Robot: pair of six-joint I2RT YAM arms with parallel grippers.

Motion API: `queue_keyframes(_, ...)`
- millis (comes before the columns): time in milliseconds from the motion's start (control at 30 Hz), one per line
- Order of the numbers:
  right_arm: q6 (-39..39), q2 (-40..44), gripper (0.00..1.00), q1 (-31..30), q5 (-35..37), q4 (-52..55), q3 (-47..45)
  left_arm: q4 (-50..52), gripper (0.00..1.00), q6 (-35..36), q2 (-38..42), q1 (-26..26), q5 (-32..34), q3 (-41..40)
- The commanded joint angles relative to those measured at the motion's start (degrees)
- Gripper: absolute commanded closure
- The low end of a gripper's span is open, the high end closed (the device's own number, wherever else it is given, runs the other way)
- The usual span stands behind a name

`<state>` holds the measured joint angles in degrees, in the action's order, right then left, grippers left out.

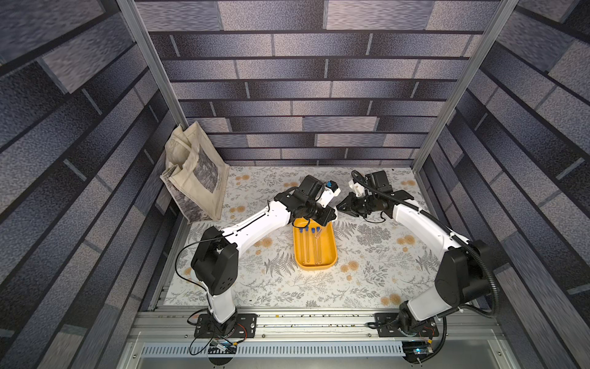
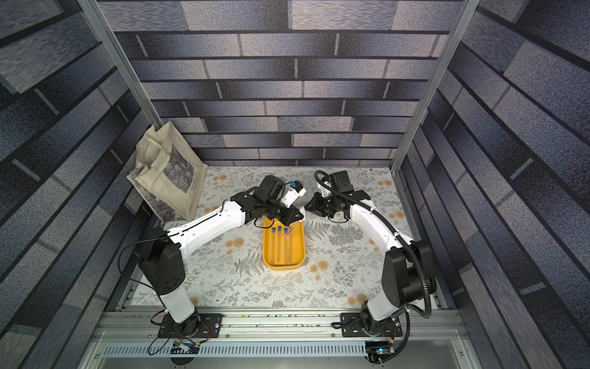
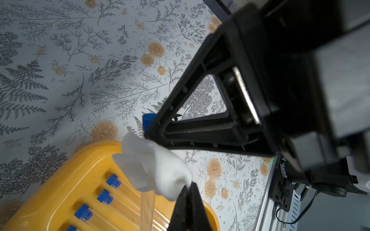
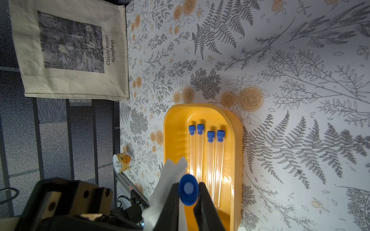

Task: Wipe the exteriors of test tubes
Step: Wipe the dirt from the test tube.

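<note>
Several clear test tubes (image 4: 204,156) with blue caps lie side by side in the yellow tray (image 4: 238,150), which both top views show at mid-table (image 1: 332,255). My right gripper (image 4: 188,192) is shut on another test tube (image 3: 147,212) just below its blue cap, holding it over the tray's far end. A white cloth (image 3: 154,166) is bunched round that tube. My left gripper (image 3: 190,186) is shut on the cloth. In a top view both grippers, left (image 1: 332,217) and right (image 1: 340,207), meet tip to tip above the tray.
A cream tote bag (image 1: 194,179) leans in the back left corner. A small printed can (image 4: 123,162) lies near the table's edge rail. The table is covered with a floral sheet (image 1: 367,271). Brick-patterned walls enclose three sides.
</note>
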<state>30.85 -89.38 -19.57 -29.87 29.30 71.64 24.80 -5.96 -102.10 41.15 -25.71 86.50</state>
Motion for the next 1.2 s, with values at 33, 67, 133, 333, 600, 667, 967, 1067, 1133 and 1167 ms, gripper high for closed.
queue_keyframes(33,0.1,1.3,0.83,0.0,0.3,0.0,0.6,1.9,0.97,1.4,-1.0,-0.6,-0.6,1.1)
queue_keyframes(67,0.1,1.2,0.83,0.0,0.3,0.1,0.7,1.9,0.97,1.4,-0.8,-0.5,-0.6,0.6)
queue_keyframes(133,0.0,1.1,0.83,0.0,0.4,0.2,1.1,1.9,0.97,1.4,-0.3,-0.5,-0.6,-0.4)
queue_keyframes(333,0.0,0.6,0.83,0.0,0.5,0.1,1.6,1.8,0.97,1.3,2.2,-0.9,-0.3,-5.5)
queue_keyframes(600,0.0,0.3,0.83,0.0,0.7,-0.3,1.8,0.6,0.97,0.3,7.1,-1.9,-0.3,-15.9)
queue_keyframes(667,0.1,0.1,0.83,0.0,0.7,-0.4,1.8,0.6,0.97,-0.4,8.5,-2.0,0.3,-17.9)
queue_keyframes(967,0.9,-0.1,0.83,0.2,3.1,-2.1,1.9,-0.5,0.97,-2.4,12.7,-2.3,0.2,-24.7)
queue_keyframes(1067,1.2,-1.1,0.83,0.7,3.1,-2.5,2.9,-0.2,0.97,-2.3,12.9,-2.1,-1.0,-25.1)
queue_keyframes(1133,1.3,-1.5,0.84,0.7,3.1,-2.8,3.5,0.5,0.97,-1.4,12.7,-1.7,-2.5,-24.5)
queue_keyframes(1167,1.4,-1.7,0.83,0.7,3.1,-2.8,3.7,0.9,0.97,-1.1,12.5,-1.4,-2.9,-24.1)
